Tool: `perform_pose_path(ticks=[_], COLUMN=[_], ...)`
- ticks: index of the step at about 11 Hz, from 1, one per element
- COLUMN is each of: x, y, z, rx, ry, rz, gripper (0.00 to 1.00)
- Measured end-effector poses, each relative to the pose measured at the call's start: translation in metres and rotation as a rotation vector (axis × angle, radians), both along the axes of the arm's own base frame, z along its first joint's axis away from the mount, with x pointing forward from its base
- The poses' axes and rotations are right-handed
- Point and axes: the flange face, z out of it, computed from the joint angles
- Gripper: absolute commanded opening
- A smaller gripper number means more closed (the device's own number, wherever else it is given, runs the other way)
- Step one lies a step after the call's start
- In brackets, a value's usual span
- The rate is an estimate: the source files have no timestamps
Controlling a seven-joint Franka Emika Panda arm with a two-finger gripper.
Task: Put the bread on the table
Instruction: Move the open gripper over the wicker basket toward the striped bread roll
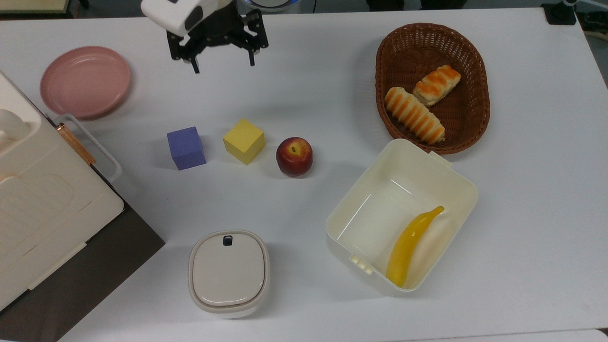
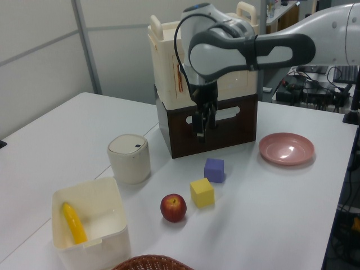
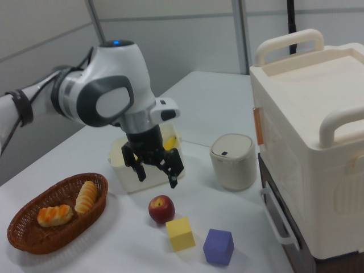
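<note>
The bread (image 1: 414, 121) is a long striped loaf lying in the brown wicker basket (image 1: 430, 27) at the top view's upper right, beside a shorter orange-topped bun (image 1: 437, 84). In the right view the bread (image 3: 86, 197) leans against the basket (image 3: 34, 245) wall. My gripper (image 1: 223, 66) hangs open and empty above the white table (image 1: 308, 85), far to the top view's left of the basket, between it and the pink plate. In the right view the gripper (image 3: 157, 179) hovers just above the apple. The left view has the gripper (image 2: 201, 130) pointing down in front of the dark case.
An apple (image 1: 294, 156), a yellow cube (image 1: 243, 141) and a purple cube (image 1: 186, 147) stand in a row mid-table. A pink plate (image 1: 85, 80) lies at the upper left. A cream box (image 1: 375, 213) holds a banana (image 1: 411, 244). A lidded pot (image 1: 228, 271) and a large cream case (image 1: 42, 204) stand nearby.
</note>
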Motion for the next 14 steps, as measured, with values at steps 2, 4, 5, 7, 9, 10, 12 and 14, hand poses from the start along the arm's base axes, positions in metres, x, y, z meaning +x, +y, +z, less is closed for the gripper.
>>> perform_pose_path(ticks=[2, 4, 5, 7, 9, 10, 12, 14], x=[0.002, 0.000, 0.000, 0.002, 0.004, 0.003, -0.005, -0.018], y=[0.000, 0.001, 0.001, 0.014, 0.048, 0.076, 0.148, 0.211], z=[-0.024, -0.038, -0.040, -0.044, -0.051, -0.053, -0.059, -0.067], rx=[0.001, 0.002, 0.003, 0.003, 0.003, 0.001, -0.006, -0.014], ry=[-0.004, 0.013, 0.017, 0.025, 0.035, 0.038, 0.046, 0.055], rz=[0.030, 0.037, 0.039, 0.061, 0.095, 0.101, 0.132, 0.167], gripper=[1.00, 1.00, 1.00, 1.00, 1.00, 1.00, 1.00, 1.00])
